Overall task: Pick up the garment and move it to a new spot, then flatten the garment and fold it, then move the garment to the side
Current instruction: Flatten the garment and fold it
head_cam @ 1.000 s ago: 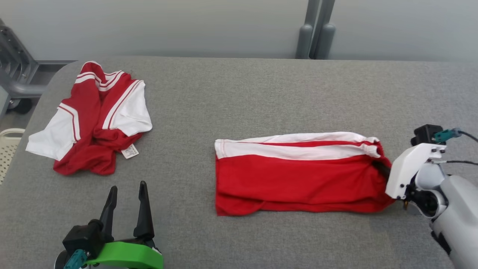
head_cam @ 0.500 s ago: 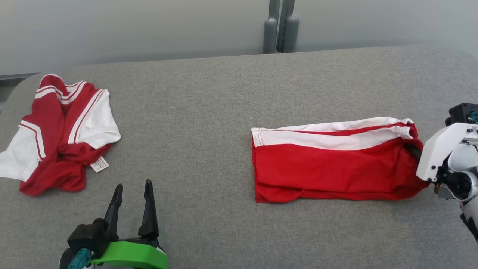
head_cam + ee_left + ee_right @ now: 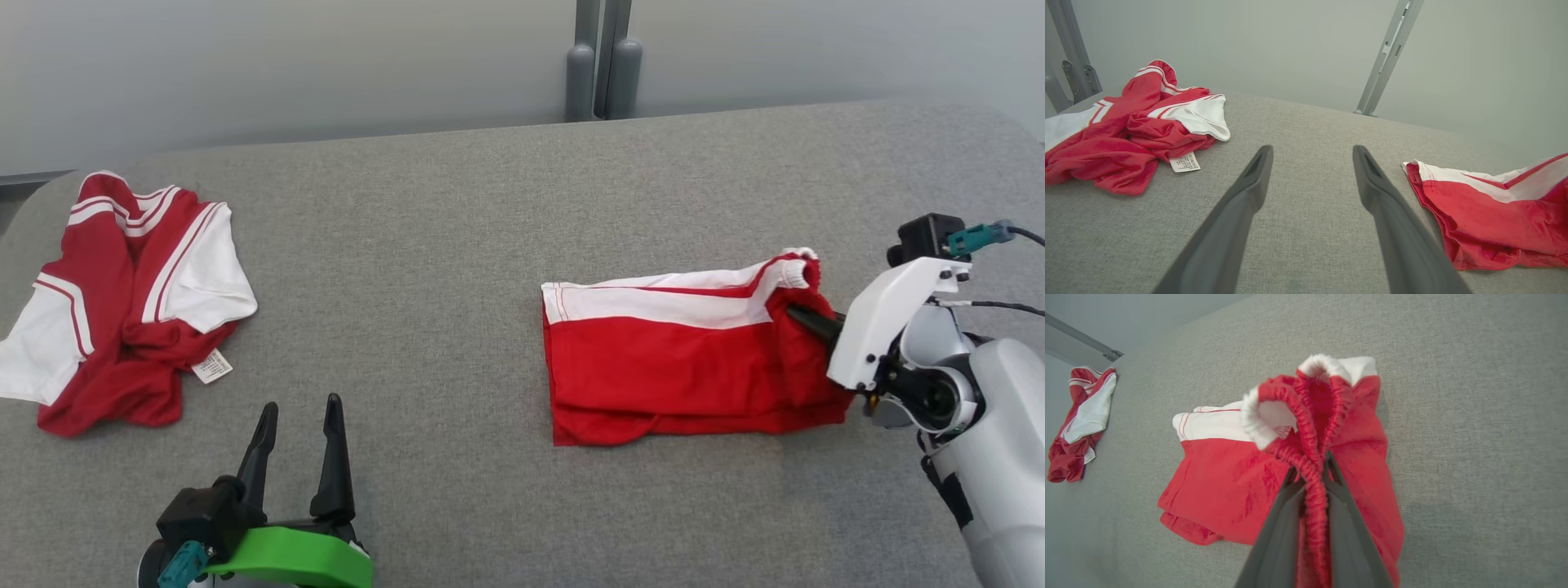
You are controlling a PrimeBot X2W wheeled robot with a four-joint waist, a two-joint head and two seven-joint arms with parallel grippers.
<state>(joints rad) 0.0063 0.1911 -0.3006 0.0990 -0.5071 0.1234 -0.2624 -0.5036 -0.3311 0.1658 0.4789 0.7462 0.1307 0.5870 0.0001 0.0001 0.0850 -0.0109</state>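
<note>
Between the right hand's (image 3: 1311, 470) pinching fingers is the folded garment's (image 3: 669, 371) waistband, its rest ahead on the surface (image 3: 490, 204); left hand (image 3: 301, 404) spread. Folding step, I judge: next needs carrying the waistband end over leftward onto the rest.

Red shorts (image 3: 678, 367) in right pincer (image 3: 798, 317)

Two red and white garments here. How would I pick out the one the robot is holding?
Look at the grey table, towards its right side. There lie the folded red shorts, an oblong with a white band along the far edge. Unlike the crumpled garment at the left, their elastic waistband is pinched in the right tool.
</note>
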